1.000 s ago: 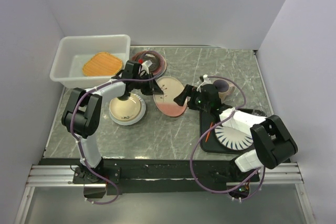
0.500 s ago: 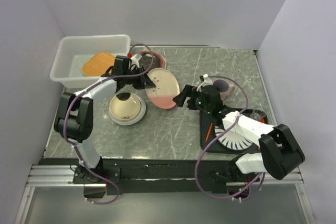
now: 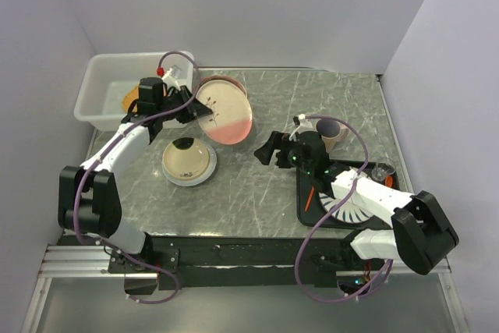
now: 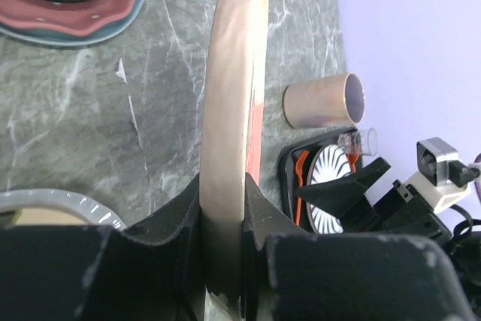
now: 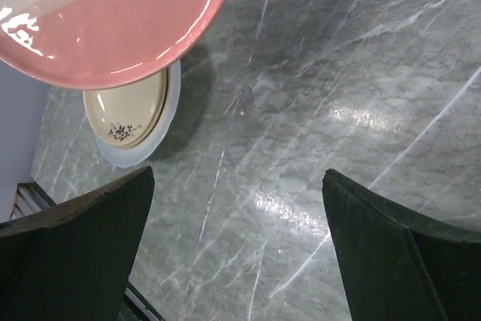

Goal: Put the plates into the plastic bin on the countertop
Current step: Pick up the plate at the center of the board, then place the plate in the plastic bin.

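The pink plate (image 3: 224,109) was held tilted above the countertop (image 3: 265,193), just beside the plastic bin (image 3: 100,64), its rim clenched by the left gripper (image 3: 193,107) — the right gripper (image 3: 267,148) was spread wide, empty — and would best be levelled over the bin before release.

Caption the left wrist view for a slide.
Left gripper clamps the pink plate edge-on above the countertop.

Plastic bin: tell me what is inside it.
An orange plate lies inside the plastic bin, mostly covered by the left arm. Whatever else sits beneath the arm cannot be seen.
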`<action>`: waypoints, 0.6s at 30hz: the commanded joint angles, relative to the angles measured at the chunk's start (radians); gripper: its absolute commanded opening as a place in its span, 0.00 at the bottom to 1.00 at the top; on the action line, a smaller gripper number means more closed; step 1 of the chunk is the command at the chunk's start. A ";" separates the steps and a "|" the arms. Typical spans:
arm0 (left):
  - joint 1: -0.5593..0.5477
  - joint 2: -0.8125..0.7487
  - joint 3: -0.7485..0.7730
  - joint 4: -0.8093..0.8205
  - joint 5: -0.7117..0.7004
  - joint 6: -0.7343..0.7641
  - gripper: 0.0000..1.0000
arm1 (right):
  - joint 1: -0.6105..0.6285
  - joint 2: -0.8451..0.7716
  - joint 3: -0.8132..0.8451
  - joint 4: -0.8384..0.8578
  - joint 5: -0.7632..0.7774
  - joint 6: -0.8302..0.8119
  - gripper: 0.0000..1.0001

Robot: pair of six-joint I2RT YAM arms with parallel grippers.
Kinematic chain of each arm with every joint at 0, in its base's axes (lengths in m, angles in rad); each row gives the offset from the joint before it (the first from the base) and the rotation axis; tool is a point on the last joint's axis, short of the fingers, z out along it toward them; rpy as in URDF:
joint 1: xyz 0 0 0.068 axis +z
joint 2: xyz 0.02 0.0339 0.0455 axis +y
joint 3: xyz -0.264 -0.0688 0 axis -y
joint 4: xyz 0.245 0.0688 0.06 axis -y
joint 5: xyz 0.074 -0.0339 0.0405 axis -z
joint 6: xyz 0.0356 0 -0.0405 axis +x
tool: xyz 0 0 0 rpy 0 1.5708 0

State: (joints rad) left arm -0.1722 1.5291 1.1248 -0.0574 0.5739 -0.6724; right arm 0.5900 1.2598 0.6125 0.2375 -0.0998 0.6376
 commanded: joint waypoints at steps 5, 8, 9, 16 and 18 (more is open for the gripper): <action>0.069 -0.179 -0.071 0.235 -0.002 -0.127 0.01 | 0.021 -0.046 -0.025 0.002 0.034 -0.013 1.00; 0.099 -0.224 -0.106 0.266 -0.017 -0.150 0.01 | 0.027 -0.051 -0.031 0.008 0.035 -0.007 1.00; 0.108 -0.237 -0.117 0.283 -0.025 -0.156 0.01 | 0.028 -0.046 -0.031 0.008 0.034 -0.009 1.00; 0.198 -0.325 -0.183 0.341 -0.036 -0.226 0.01 | 0.036 -0.042 -0.022 0.002 0.034 -0.015 1.00; 0.226 -0.340 -0.198 0.363 -0.034 -0.249 0.01 | 0.034 -0.040 -0.022 0.000 0.037 -0.015 1.00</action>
State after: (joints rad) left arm 0.0063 1.2659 0.9226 0.0914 0.5182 -0.8330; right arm 0.6159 1.2388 0.5831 0.2207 -0.0864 0.6346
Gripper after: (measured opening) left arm 0.210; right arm 0.998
